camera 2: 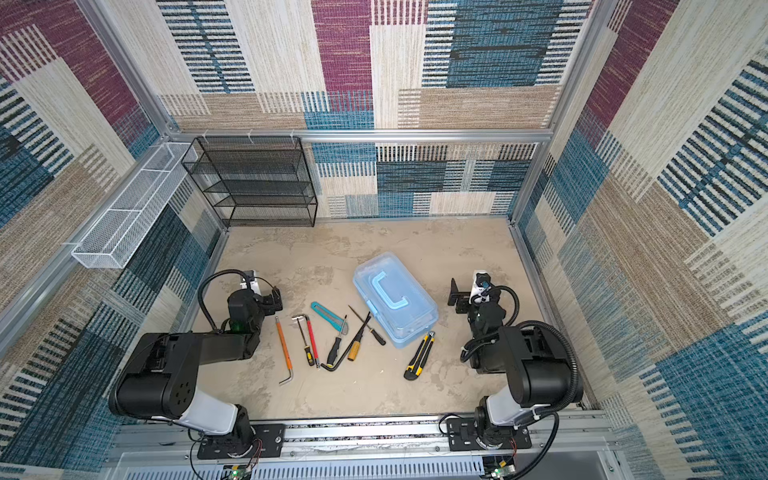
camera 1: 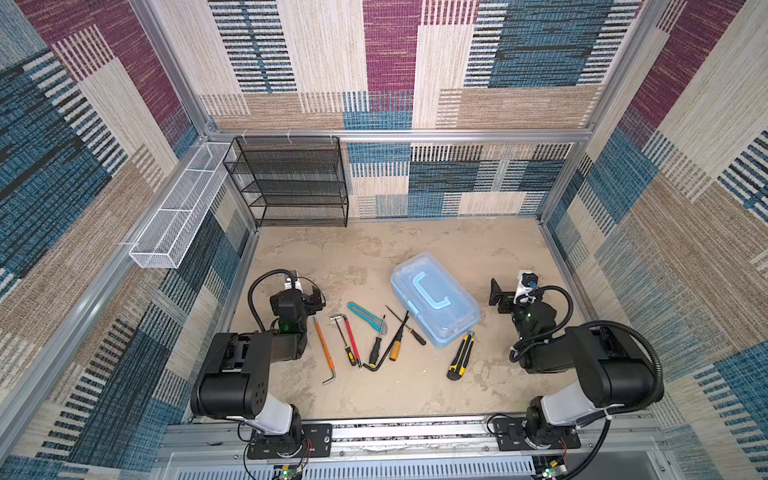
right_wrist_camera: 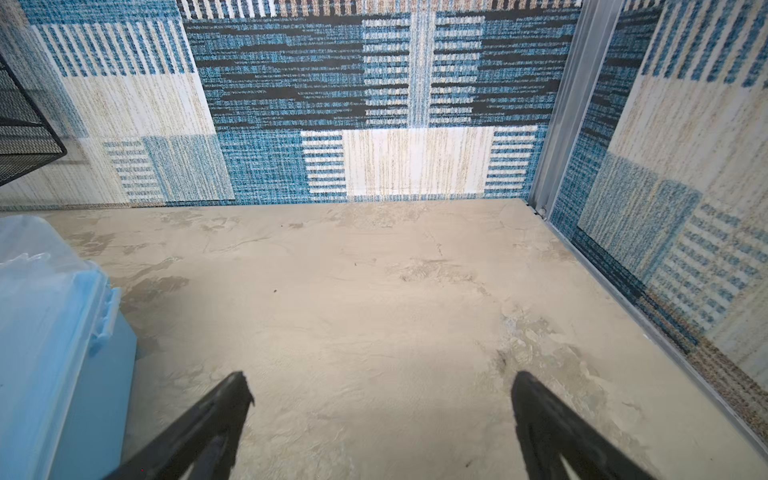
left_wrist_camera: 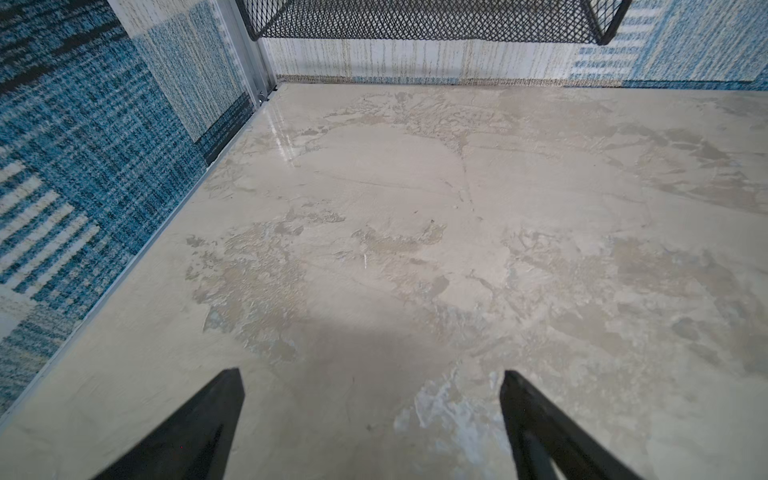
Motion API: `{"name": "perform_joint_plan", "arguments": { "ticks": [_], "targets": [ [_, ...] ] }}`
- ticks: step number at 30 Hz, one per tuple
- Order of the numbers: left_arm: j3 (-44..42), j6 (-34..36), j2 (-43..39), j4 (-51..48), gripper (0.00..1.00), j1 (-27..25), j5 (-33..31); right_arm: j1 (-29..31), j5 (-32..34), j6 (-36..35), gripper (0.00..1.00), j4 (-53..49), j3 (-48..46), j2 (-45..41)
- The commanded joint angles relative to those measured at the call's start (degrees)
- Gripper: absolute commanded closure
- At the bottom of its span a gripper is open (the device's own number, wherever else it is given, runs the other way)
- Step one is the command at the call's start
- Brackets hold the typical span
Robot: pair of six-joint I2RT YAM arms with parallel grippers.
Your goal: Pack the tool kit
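The tool kit's light blue box (camera 1: 451,320) (camera 2: 409,322) stands shut at mid-table, clear lid on and blue handle (camera 1: 430,291) flat. Its side shows in the right wrist view (right_wrist_camera: 50,332). Loose tools lie in front of it: an orange hex key (camera 1: 323,351), a red hex key (camera 1: 351,338), a teal utility knife (camera 1: 368,314), a black screwdriver (camera 1: 377,345), a yellow-handled screwdriver (camera 1: 397,347) and a yellow-black utility knife (camera 1: 461,355). My left gripper (camera 1: 316,297) (left_wrist_camera: 372,374) is open over bare table left of the tools. My right gripper (camera 1: 498,297) (right_wrist_camera: 380,378) is open right of the box.
A black mesh shelf rack (camera 1: 291,183) (left_wrist_camera: 415,20) hangs on the back wall at the left. A white wire basket (camera 1: 178,212) hangs along the left wall. Carpeted walls with metal rails close in the table on three sides.
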Motion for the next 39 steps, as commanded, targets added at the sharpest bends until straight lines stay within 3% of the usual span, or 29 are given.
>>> {"name": "perform_joint_plan", "arguments": {
  "ticks": [1,39],
  "targets": [
    [0.0,0.5,0.0,3.0,0.01,0.0,-0.1,0.0,0.0,-0.2,0.0,2.4,0.2,-0.1],
    [-0.5,1.8,0.0,4.0,0.01,-0.7,0.7,0.0,0.0,-0.1,0.0,2.3,0.3,0.0]
  ]
}}
